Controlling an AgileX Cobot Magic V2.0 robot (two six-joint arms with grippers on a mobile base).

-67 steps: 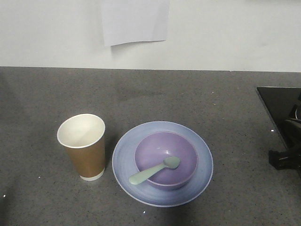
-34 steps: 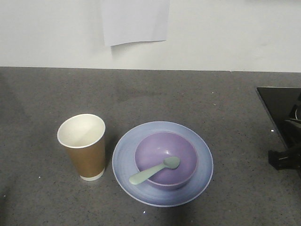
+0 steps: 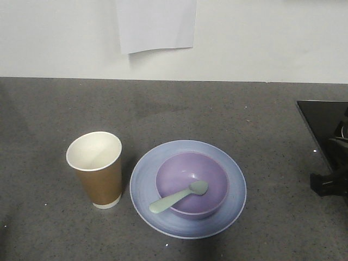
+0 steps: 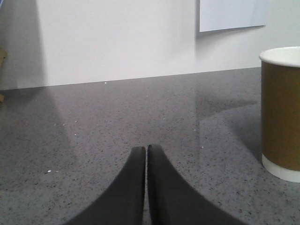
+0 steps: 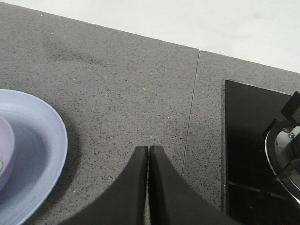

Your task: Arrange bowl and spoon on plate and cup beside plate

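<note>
From the front, the plate [image 3: 187,188] sits on the grey speckled counter [image 3: 174,109] with the bowl [image 3: 192,184] resting on its middle, and the spoon [image 3: 179,197] lies in the bowl, scoop pointing toward 2 o'clock and handle tip over the bowl's rim at 8 o'clock. The cup [image 3: 95,168] stands upright just beside the plate at its 9 o'clock, apart from its rim, open end up. A white sheet of paper [image 3: 156,24] hangs on the wall at 12 o'clock, and a black cooktop [image 3: 322,122] fills the counter's edge at 3 o'clock; only the right claw appears in this view, at the right edge. In the left wrist view, the left claw [image 4: 146,150] is clenched, its two dark tips pressed together with nothing between them, low over bare counter; the cup stands well off at its 2 o'clock. In the right wrist view, the right claw [image 5: 148,150] is likewise clenched on nothing, tips meeting above the counter; the plate lies at its 9 o'clock, apart from it, with only a sliver of the bowl showing at the frame's edge, and the cooktop lies at 3 o'clock.
</note>
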